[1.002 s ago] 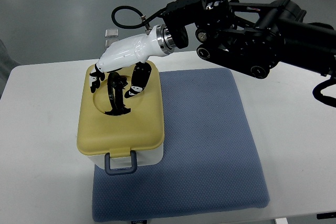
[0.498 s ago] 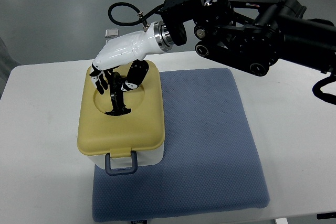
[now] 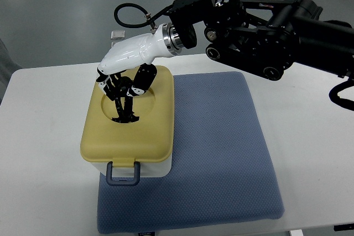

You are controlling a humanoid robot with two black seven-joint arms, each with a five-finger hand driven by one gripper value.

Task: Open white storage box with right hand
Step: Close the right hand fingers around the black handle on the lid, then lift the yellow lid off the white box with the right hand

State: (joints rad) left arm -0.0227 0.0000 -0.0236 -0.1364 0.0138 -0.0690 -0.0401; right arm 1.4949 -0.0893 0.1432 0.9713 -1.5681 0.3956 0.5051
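A: Report the near edge of the worktop.

B: A blue padded mat (image 3: 215,153) lies on the white table (image 3: 44,153) and reaches the table's near edge. The white storage box (image 3: 133,168) stands on the mat's far-left portion, overhanging the mat's left edge onto bare table. Only a narrow band of its white body shows below the lid.

A: Front fittings?

B: A grey-blue latch (image 3: 123,172) hangs at the middle of the box's near face, just under the lid rim.

A: Lid condition?

B: The yellow lid (image 3: 146,131) covers the whole box. It has rounded corners and a circular recess toward its far-left part. A black handle (image 3: 123,106) rises upright out of that recess.

A: Hand status?

B: The right hand (image 3: 126,73) is above the recess at the lid's far side. Its white shell slopes down from the wrist, and its black fingers (image 3: 138,84) are curled together around the top of the black handle. The thumb side and the other fingers sit on opposite sides of it.

A: Arm routing?

B: The black right arm (image 3: 276,26) enters from the right edge, crosses above the mat's far edge, and ends in a silver wrist ring. A black cable (image 3: 130,17) loops above the wrist.

A: Beyond the table?

B: Grey floor (image 3: 55,15). A small pale object (image 3: 116,35) lies on it just past the table's far edge; its type cannot be determined.
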